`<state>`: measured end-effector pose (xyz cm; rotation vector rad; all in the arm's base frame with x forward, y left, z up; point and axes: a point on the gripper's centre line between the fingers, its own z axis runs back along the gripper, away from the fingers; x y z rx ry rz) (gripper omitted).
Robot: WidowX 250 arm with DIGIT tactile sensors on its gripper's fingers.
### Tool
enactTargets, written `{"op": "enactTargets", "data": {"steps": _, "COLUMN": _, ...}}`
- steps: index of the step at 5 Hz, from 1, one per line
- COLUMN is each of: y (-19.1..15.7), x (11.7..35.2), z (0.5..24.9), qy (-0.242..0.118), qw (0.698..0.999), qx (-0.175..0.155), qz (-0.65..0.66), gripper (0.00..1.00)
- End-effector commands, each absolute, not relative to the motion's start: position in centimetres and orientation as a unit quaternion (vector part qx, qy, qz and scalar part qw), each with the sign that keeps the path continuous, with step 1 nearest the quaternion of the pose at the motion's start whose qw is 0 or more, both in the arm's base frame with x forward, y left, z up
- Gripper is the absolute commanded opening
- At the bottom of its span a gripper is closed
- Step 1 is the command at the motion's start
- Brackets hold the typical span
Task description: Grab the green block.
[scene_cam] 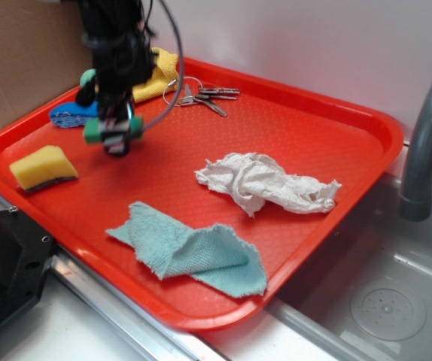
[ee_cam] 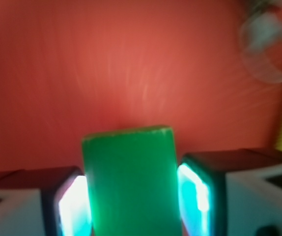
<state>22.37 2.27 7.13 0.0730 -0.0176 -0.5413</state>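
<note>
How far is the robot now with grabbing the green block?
Done: the gripper has the green block between its jaws, pads against both sides. In hand: the exterior view shows the block held above the red tray, apparently lifted. Left: nothing obvious, except keeping the hold.

Tray [scene_cam: 336, 113]: red plastic, fine pebbled texture, slight sheen. Green block [ee_cam: 131, 182] in the end effector [scene_cam: 114, 134]: smooth, matt faces, edges a bit worn. Fingers [ee_cam: 74, 206]: dark hard plastic with glossy pads reflecting green. Right of the end effector, white rag [scene_cam: 265, 182]: crumpled woven cloth. In front of it, teal cloth [scene_cam: 190, 252]: soft terry, frayed edges. Left, yellow sponge [scene_cam: 43, 167]: porous foam, dark scouring layer. Behind, keys [scene_cam: 201, 95]: shiny metal. Faucet [scene_cam: 427, 143]: grey matt. Sink [scene_cam: 381, 301]: smooth grey plastic or composite.
</note>
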Motion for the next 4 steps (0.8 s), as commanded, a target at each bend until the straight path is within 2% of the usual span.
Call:
{"op": "enactTargets", "data": {"steps": 1, "y": -0.1, "x": 22.5, "z": 18.6, "qy": -0.074, "qw": 0.996, "qx": 0.025, "qz": -0.029, "gripper": 0.0}}
{"op": "enactTargets", "data": {"steps": 2, "y": 0.5, "x": 21.5, "z": 23.1, "qy": -0.059, "qw": 0.998, "qx": 0.015, "qz": 0.014, "gripper": 0.0}}
{"op": "enactTargets", "data": {"steps": 3, "y": 0.9, "x": 20.6, "z": 24.0, "qy": -0.068, "qw": 0.997, "qx": 0.008, "qz": 0.027, "gripper": 0.0}}
{"op": "enactTargets", "data": {"steps": 4, "y": 1.5, "x": 20.3, "z": 23.9, "qy": -0.069, "qw": 0.996, "qx": 0.016, "qz": 0.052, "gripper": 0.0}}
